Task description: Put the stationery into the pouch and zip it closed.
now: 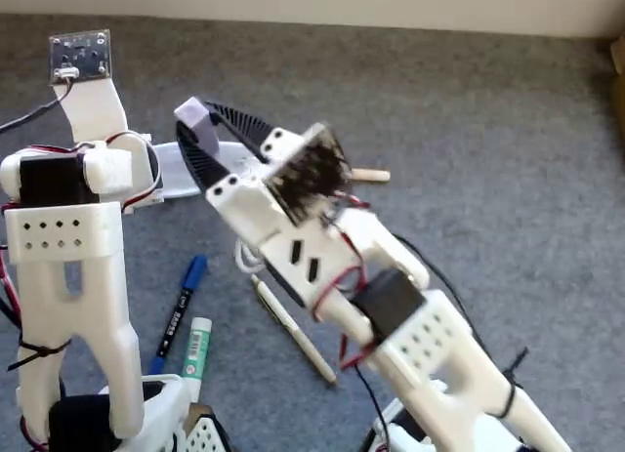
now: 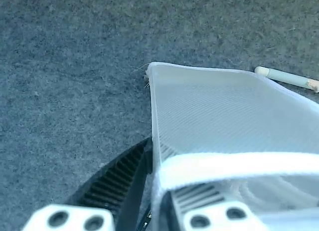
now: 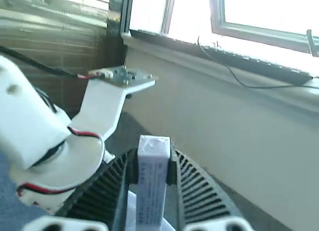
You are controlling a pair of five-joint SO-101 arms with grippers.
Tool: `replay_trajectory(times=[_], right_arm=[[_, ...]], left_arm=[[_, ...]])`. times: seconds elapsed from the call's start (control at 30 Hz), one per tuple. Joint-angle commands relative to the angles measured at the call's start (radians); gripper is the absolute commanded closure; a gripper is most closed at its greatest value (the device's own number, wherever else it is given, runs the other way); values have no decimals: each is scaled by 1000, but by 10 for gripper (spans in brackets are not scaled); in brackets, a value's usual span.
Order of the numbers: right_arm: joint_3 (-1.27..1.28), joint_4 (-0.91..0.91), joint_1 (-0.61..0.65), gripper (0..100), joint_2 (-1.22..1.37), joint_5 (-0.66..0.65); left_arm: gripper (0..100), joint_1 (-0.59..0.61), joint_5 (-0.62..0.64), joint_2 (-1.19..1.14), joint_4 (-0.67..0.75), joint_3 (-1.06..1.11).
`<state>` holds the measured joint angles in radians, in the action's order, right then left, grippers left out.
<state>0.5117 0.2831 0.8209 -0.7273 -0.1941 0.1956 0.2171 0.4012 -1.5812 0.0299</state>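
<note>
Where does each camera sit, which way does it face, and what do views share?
High view: fixed above, looking down at the table, left arm, right arm.
Left wrist view: on the left arm, facing down onto the pouch in the left gripper.
Right wrist view: on the right arm, tilted up toward a window; right gripper holds an eraser.
Shared with high view: pouch, eraser.

Light print runs along the marker [image 1: 179,315], green print along the stick [image 1: 198,347], faint print down the eraser [image 3: 151,191]. None of it is legible.
</note>
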Motion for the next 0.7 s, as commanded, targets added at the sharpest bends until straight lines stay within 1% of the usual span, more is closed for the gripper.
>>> replay_trajectory(times=[0.0, 0.2, 0.47, 0.67], right_arm=[[-50, -33, -13, 995, 24, 3], [-38, -38, -21, 995, 53, 3], [-35, -38, -90, 995, 225, 3], [-30, -38, -93, 995, 240, 3]], left_arm=[[990, 12, 11, 2, 5, -59], [990, 10, 12, 2, 5, -65], [990, 10, 12, 2, 2, -62], [990, 12, 12, 2, 2, -58]])
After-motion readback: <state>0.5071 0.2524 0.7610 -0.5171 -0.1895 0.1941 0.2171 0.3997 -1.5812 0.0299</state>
